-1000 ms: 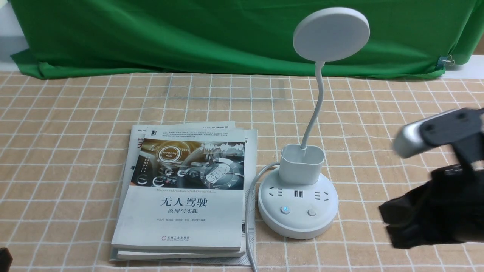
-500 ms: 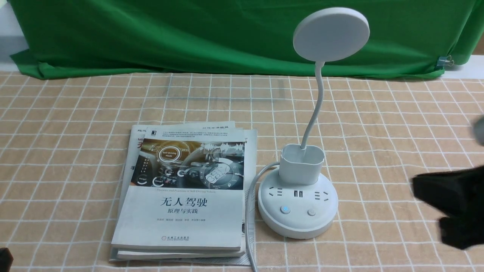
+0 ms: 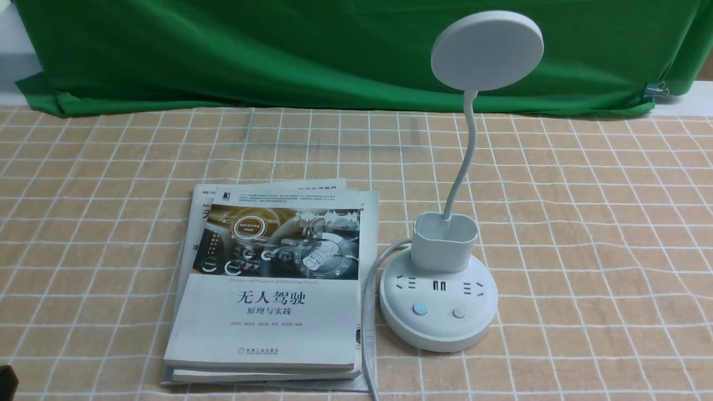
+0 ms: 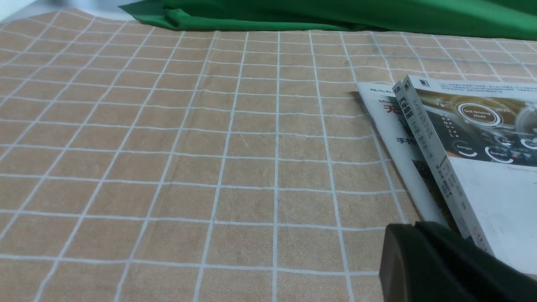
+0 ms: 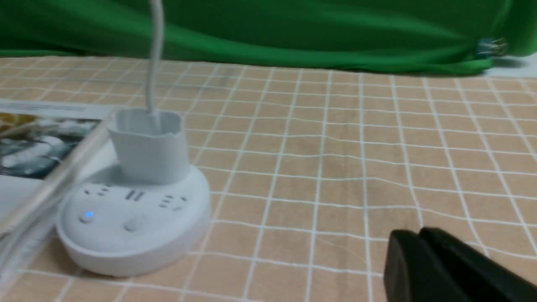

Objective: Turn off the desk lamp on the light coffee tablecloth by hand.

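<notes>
backdrop: plain green draped cloth (image 3: 278, 55) hung well beyond the right pincer (image 5: 413, 247) | clip: small metal binder clip (image 3: 659, 89) gripped its fold, far ahead of that pincer | edge: pale white surface (image 3: 690, 97) showed beside the clip | light: even, soft

The desk lamp (image 3: 439, 312) stands right of the books (image 3: 273, 289), on the tablecloth (image 3: 585, 223)

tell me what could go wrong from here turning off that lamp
1. The desk lamp has a blue-lit button and a plain button close together; the right claw could press the wrong one, or both.
2. Its thin neck rises above the base; a high approach might knock it.
3. The books and cord crowd the base's left side.
</notes>
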Robot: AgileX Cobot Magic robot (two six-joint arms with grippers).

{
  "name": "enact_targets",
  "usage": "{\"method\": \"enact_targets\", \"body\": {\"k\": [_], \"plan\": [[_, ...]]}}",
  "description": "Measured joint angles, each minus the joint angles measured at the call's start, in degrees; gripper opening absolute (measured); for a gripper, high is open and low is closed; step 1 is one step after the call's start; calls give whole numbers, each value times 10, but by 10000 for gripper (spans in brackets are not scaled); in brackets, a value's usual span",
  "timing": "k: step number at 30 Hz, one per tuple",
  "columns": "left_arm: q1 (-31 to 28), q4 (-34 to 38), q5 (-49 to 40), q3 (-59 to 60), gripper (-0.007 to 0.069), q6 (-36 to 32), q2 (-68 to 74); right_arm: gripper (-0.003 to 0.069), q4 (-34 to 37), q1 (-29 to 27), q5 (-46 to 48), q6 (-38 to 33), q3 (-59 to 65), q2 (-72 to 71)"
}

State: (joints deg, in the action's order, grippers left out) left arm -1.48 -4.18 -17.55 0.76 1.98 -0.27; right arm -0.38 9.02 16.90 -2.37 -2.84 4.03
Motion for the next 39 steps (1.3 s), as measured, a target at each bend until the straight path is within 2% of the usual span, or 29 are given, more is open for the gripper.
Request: {"method": "enact_targets", "body": {"k": [13,39], "plan": [[0,0,0,0,4,0,0,46,0,-6,-21,-25,32,-39],[0,0,0,0,4,0,0,101,0,-6,-21,-21,32,-39]]}}
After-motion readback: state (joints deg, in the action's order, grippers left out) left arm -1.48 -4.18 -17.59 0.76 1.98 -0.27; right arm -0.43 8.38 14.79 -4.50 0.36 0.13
